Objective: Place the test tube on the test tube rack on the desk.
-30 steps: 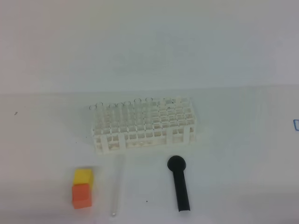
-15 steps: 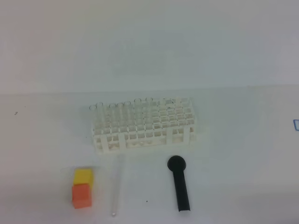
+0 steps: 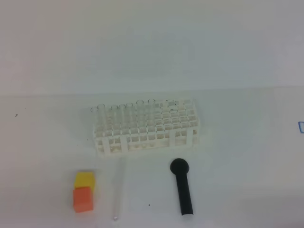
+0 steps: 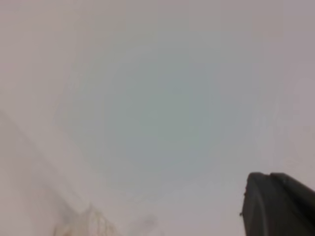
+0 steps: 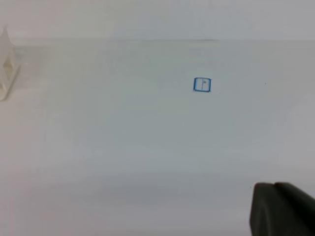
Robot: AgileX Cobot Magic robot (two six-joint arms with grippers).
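Nothing is changing since a second ago: the test tube (image 3: 119,190) is lying on the desk (image 3: 247,156), lower centre-left, below the test tube rack (image 3: 145,126). Both jaws are clenched, empty; grasping is pending.

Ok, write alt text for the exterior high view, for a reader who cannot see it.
A white test tube rack stands mid-desk, with a clear test tube lying flat in front of it. Left of the tube sit a yellow block and an orange block; right of it lies a black round-headed tool. No arm is in view.
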